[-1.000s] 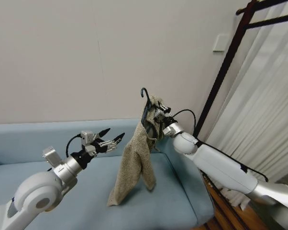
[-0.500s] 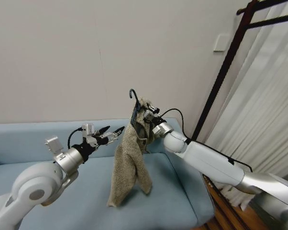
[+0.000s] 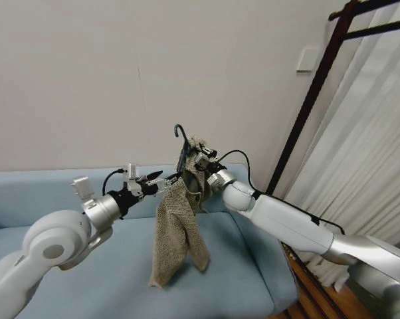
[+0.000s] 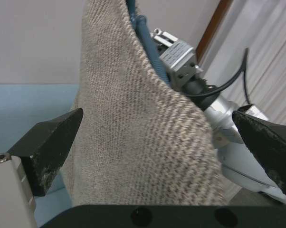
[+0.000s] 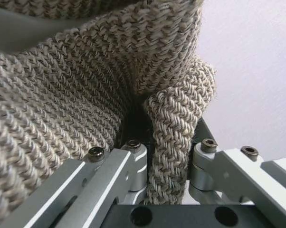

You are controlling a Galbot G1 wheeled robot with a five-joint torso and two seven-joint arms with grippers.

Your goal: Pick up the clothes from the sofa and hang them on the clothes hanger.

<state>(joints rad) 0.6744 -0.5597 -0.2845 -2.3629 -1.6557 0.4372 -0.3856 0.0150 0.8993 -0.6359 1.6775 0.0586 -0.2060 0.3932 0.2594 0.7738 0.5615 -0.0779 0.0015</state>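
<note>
Head view shows a plain pale wall (image 3: 120,80) across the back of the room and a light blue sofa (image 3: 107,286) filling the frame from 9 o'clock round to 6 o'clock. A small white switch plate (image 3: 307,60) sits on the wall at 1 o'clock. A dark wooden clothes rack (image 3: 311,103) slants up toward 2 o'clock, and a white curtain (image 3: 369,166) hangs behind it at 3 o'clock. At the centre of the frame a beige knit garment (image 3: 180,226) hangs on a dark hanger (image 3: 181,135), whose hook stands clear above the fabric at 12 o'clock. The garment's lower end trails toward the sofa seat at 6 o'clock; whether it touches the cushion cannot be told. The right end effector (image 3: 200,163) reaches in from 4 o'clock and is clamped on the knit garment at its top beside the hanger. In the right wrist view a fold of knit is pinched between the fingers of the right end effector (image 5: 167,142). The left end effector (image 3: 163,180) comes from 8 o'clock with its fingers apart, their tips at the garment's near edge. In the left wrist view the cloth hangs between the spread fingers (image 4: 52,142), and the blue hanger neck shows at the top of the cloth.
</note>
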